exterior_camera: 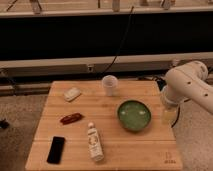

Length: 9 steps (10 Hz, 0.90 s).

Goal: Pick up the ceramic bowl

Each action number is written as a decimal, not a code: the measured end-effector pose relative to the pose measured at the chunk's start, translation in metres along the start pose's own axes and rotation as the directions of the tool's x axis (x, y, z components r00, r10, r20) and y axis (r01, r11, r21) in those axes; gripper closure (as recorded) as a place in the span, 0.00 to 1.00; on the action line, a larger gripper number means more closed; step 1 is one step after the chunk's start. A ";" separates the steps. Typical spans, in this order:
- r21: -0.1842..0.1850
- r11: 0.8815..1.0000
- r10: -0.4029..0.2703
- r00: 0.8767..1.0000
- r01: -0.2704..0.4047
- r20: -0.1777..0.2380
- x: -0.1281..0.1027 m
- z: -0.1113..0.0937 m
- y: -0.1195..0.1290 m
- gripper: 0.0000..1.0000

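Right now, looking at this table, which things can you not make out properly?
Camera view, the only one:
- Robot arm: cut off by the right edge; its base is out of view.
- Claw, hanging at the table's right edge beside the green ceramic bowl: its top is hidden by the arm's white casing.
- Bottle: label too small to read.
- Red packet-like item: too small to identify.

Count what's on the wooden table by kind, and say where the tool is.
Green bowl: 1
White cup: 1
Bottle: 1
Black phone: 1
Red packet: 1
Small white item: 1
Total: 6
Tool: open, beside the bowl at the table's right edge.
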<state>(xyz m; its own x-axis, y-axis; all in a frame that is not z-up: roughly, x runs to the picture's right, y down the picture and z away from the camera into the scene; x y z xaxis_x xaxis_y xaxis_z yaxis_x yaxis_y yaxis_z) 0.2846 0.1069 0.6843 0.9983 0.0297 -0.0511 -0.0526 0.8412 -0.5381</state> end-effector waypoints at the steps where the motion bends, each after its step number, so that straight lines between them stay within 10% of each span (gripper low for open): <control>1: 0.002 1.000 -0.019 1.000 0.019 -0.006 -0.003 0.006 0.001 0.20; 9: 0.005 0.979 -0.201 0.979 0.202 -0.027 -0.048 0.057 0.007 0.20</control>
<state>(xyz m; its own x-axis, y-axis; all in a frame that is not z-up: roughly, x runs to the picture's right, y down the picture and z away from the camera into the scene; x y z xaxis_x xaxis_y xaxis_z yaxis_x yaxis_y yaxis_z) 0.2378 0.1420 0.7312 0.9873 -0.1551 0.0352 0.1498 0.8327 -0.5331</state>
